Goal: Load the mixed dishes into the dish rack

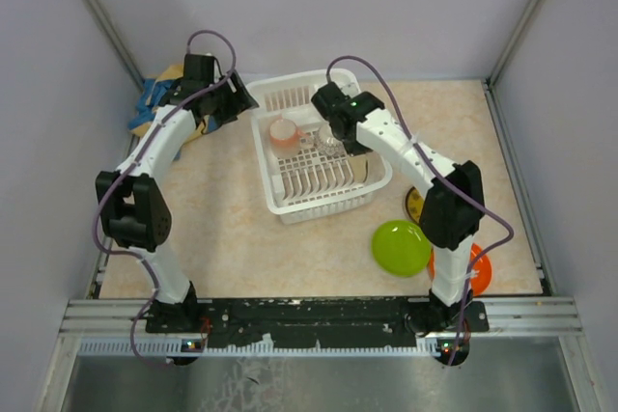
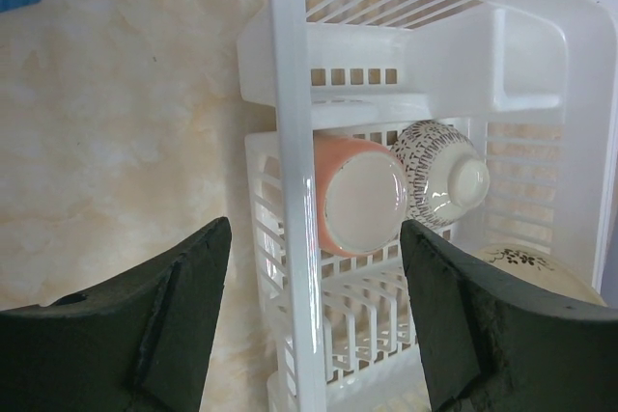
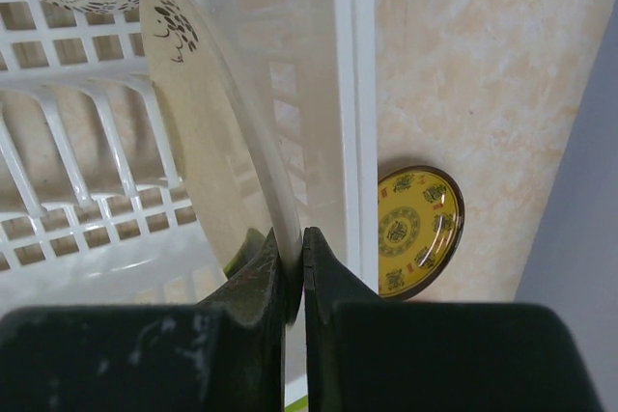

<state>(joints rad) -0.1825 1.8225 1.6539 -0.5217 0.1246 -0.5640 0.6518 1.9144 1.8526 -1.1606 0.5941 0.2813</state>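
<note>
The dish rack (image 1: 290, 202) stands mid-table, a white lattice basket. A pink cup (image 2: 357, 195) stands upside down inside it, and a white patterned bowl (image 2: 439, 176) rests beside the cup. My right gripper (image 3: 294, 260) is shut on the rim of a cream plate (image 3: 208, 142), which stands on edge inside the rack along its right wall. My left gripper (image 2: 314, 311) is open at the rack's left far corner, its jaws just outside the rack's rim (image 2: 293, 190) and holding nothing. Lime-green (image 1: 401, 247), orange (image 1: 475, 269) and brown-yellow patterned (image 3: 417, 229) plates lie on the table to the right.
A blue and yellow cloth (image 1: 153, 103) lies bunched at the far left, behind the left arm. Grey walls enclose the table on three sides. The right arm partly covers the orange and patterned plates in the top view.
</note>
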